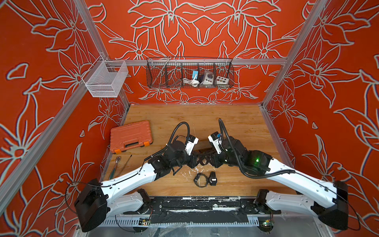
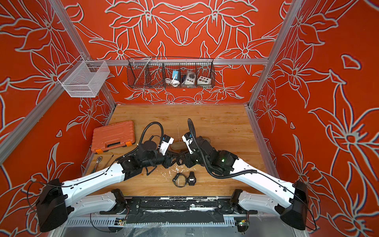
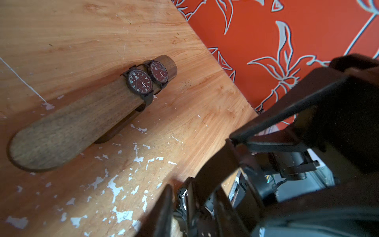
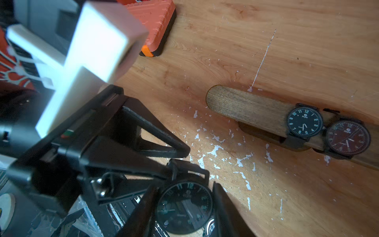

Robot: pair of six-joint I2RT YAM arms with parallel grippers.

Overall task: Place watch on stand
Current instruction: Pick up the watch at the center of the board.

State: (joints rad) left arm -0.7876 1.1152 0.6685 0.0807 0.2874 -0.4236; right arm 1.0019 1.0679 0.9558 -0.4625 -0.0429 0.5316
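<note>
- This is a robot test cell in a lab. Aluminium frame rails [image 1: 256,61] box in the space, and orange floral panels [image 1: 205,30] serve as walls.
- A left arm [image 1: 131,178] and a right arm [image 1: 291,176], both white and black, are mounted on a black base [image 1: 201,205] at the front of a wooden table [image 1: 205,119].
- Bare circuit boards [image 1: 144,222] and loose cabling sit below that base.
- A wire basket [image 1: 160,76] on the back rail holds a button box [image 1: 222,80].
- The props look staged: an orange tool case [image 1: 131,136], a ratchet [image 1: 114,166] and a stand [image 3: 71,127] carrying two watches [image 3: 140,82].
- The tabletop is scuffed with white flakes [image 3: 114,186].
</note>
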